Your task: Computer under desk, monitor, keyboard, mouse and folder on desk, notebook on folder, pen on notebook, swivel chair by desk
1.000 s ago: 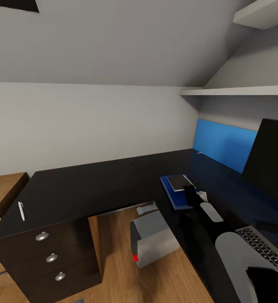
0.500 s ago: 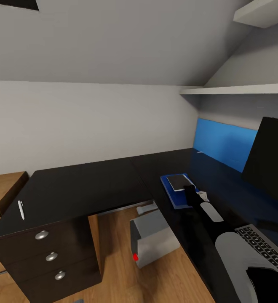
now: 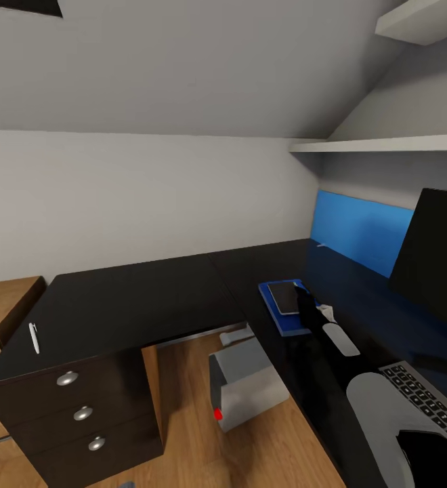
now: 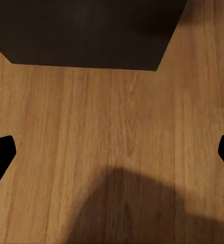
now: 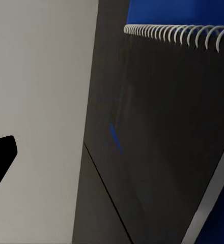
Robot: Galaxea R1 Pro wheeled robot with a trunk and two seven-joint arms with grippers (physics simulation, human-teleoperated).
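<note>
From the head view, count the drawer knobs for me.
3, stacked in a column on the dark drawer unit: top knob, middle knob, bottom knob. More may be hidden elsewhere.

Even soft sim light, glossy desk [image 3: 149, 298] reflections, wrist views blurry.
</note>
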